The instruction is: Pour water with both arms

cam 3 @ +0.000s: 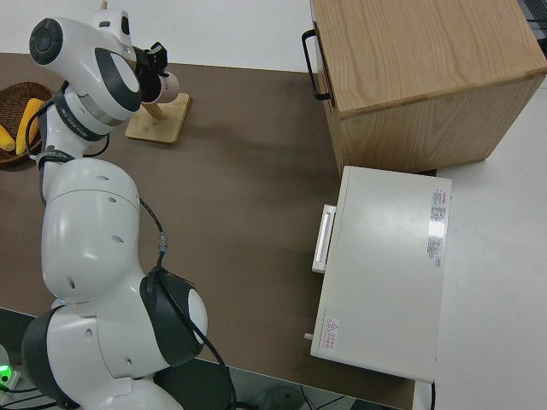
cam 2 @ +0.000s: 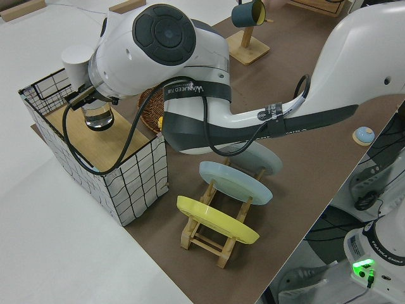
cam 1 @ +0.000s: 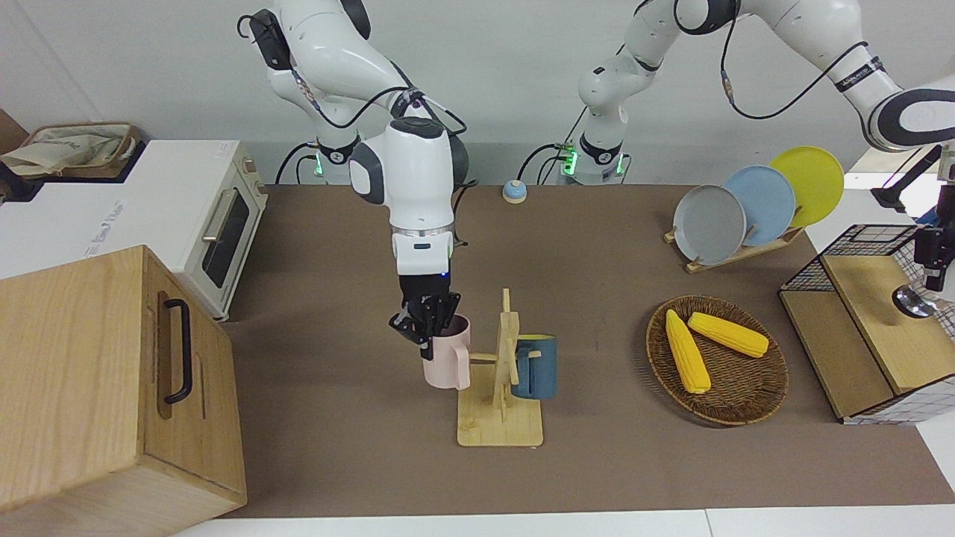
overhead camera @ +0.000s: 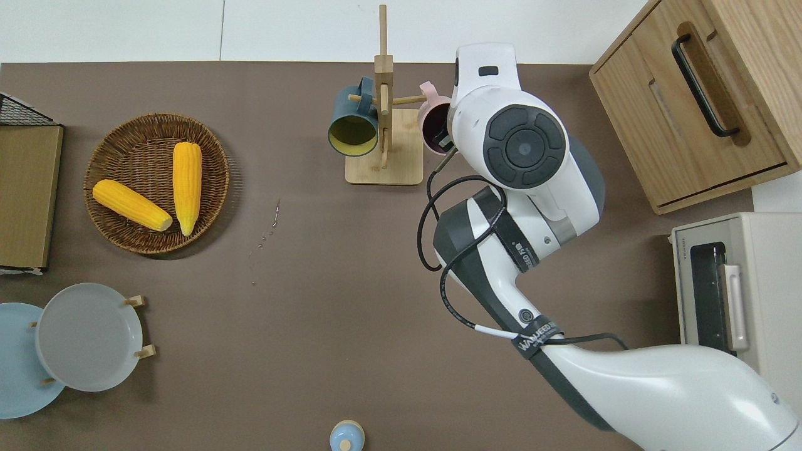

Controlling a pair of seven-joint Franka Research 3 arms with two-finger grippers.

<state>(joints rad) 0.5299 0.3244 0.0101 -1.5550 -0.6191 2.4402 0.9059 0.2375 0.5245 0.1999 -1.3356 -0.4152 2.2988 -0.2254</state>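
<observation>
Glossy white right arm (cam 1: pixel 418 186), gripper (cam 1: pixel 427 319) on pink mug (cam 1: pixel 448 362)

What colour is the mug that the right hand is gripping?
Pale pink mug, gripped at its rim by the right hand; clearest in the front view.

Two corn cobs (cam 1: pixel 716 344) lie in a basket (cam 1: pixel 746 403).

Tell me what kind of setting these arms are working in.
Probably a mock kitchen on a lab table: a white toaster oven, coloured plates in a wooden rack, and a wooden mug stand holding pink and blue mugs.
</observation>
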